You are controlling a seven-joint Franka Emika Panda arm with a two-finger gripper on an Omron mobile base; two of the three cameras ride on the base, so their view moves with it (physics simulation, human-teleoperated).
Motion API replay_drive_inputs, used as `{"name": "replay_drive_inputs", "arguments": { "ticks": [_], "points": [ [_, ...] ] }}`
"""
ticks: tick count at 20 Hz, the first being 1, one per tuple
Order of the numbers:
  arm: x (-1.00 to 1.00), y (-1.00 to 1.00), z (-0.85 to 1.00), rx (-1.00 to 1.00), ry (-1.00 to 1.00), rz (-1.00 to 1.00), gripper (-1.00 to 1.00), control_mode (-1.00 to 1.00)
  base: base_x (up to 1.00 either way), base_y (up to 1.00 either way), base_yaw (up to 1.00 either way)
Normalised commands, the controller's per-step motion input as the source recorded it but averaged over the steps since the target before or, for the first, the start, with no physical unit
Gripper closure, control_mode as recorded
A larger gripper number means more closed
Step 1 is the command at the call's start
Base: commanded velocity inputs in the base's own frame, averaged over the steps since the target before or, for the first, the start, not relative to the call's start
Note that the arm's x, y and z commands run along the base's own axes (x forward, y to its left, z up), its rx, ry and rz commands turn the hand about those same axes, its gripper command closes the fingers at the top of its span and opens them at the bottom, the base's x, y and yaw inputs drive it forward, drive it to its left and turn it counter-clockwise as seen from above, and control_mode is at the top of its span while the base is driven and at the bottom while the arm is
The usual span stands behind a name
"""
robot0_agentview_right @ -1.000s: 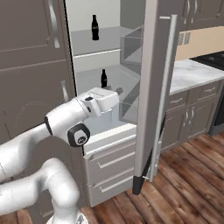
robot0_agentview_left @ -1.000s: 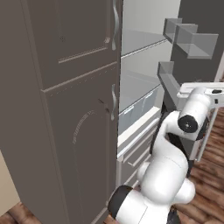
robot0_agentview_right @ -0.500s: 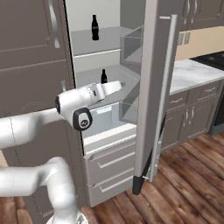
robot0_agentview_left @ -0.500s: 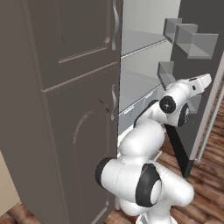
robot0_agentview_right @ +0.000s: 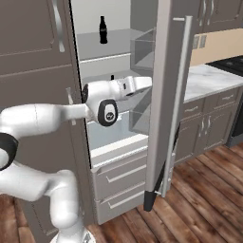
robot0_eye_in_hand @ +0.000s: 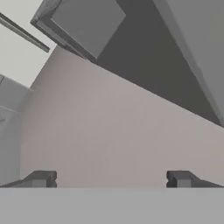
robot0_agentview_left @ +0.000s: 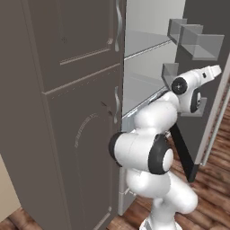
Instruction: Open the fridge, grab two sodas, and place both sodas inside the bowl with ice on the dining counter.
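The fridge (robot0_agentview_right: 110,50) stands open, its door (robot0_agentview_right: 163,95) swung out to the right. One soda (robot0_agentview_right: 102,29), a small black bottle, stands on the upper shelf. Of the second soda (robot0_agentview_right: 112,77) just the tip shows above my forearm, on the shelf below. My arm reaches across the fridge opening, and my gripper (robot0_agentview_right: 148,81) (robot0_agentview_left: 216,69) is close to the inner side of the door. In the hand view the gripper (robot0_eye_in_hand: 109,179) is open and empty, facing the door's inner wall and a door bin (robot0_eye_in_hand: 85,22). The bowl and the dining counter are out of view.
A tall brown-grey cabinet (robot0_agentview_left: 67,112) stands directly left of the fridge. Door bins (robot0_agentview_left: 197,42) jut from the open door. Fridge drawers (robot0_agentview_right: 123,173) sit below the shelves. A wall counter (robot0_agentview_right: 209,78) with lower cabinets and a stove (robot0_agentview_right: 232,64) lies to the right, over wood floor (robot0_agentview_right: 204,204).
My arm has swung up and to the right across the fridge opening. The hand now reaches the door's inner side and covers most of the lower soda. The jaws stayed open.
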Motion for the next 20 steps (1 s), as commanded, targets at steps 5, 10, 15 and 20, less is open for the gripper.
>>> {"name": "replay_drive_inputs", "arguments": {
  "ticks": [5,10,15,20],
  "points": [
    [0.31,-1.0,-0.14,0.11,0.0,0.0,-1.0,-1.0,0.0,0.0,0.0],
    [0.64,-1.0,-0.12,0.14,0.03,0.0,-1.0,-1.0,0.0,0.0,0.0],
    [-0.4,-0.72,-0.07,0.09,-0.11,0.0,-1.0,-1.0,0.0,0.0,0.0],
    [-1.0,0.0,-0.03,0.09,-0.23,0.0,-1.0,-1.0,0.0,0.0,0.0]
  ]
}}
